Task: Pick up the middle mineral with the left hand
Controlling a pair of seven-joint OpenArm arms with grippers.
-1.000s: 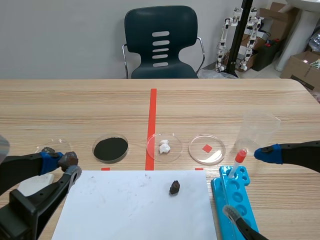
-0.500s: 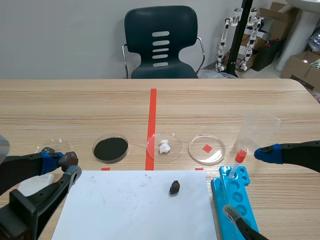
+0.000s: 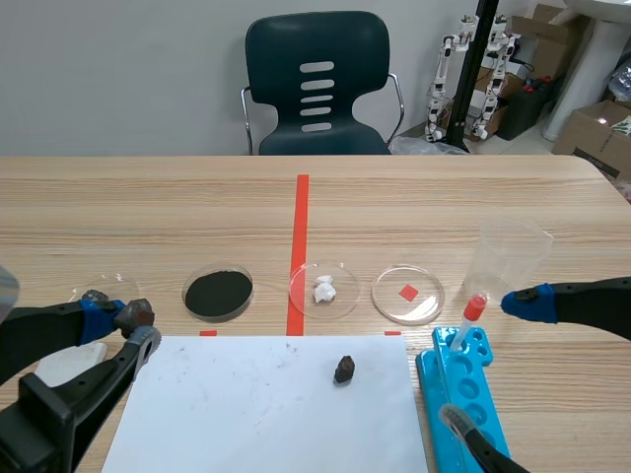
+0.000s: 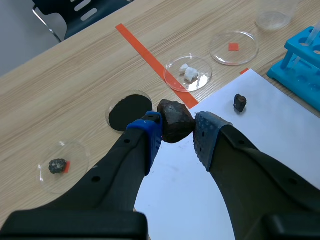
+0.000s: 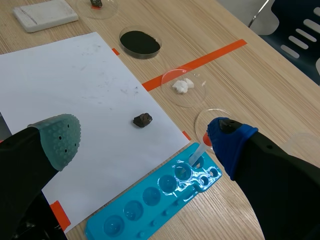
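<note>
My left gripper (image 4: 179, 131) is clamped on the rock (image 4: 175, 120), one pad on each side, held off the table at its near left. It hangs above the left edge of the paper sheet (image 3: 256, 404), near the dish of black powder (image 3: 218, 293). The rock is lumpy. Its longer side seems to run forward between the pads, with a blunt corner poking out ahead of the blue pad (image 4: 152, 134).

My right gripper (image 5: 142, 134) is spread wide with nothing in it, above the blue rack (image 5: 155, 200).

Past the row of dishes there is bare wood up to the far edge, except for a strip of red tape.

The left wrist view shows a small stone in the leftmost dish (image 4: 63, 160). In the scene view my finger partly hides that dish. The right wrist view shows most of the white block (image 5: 45, 14).
</note>
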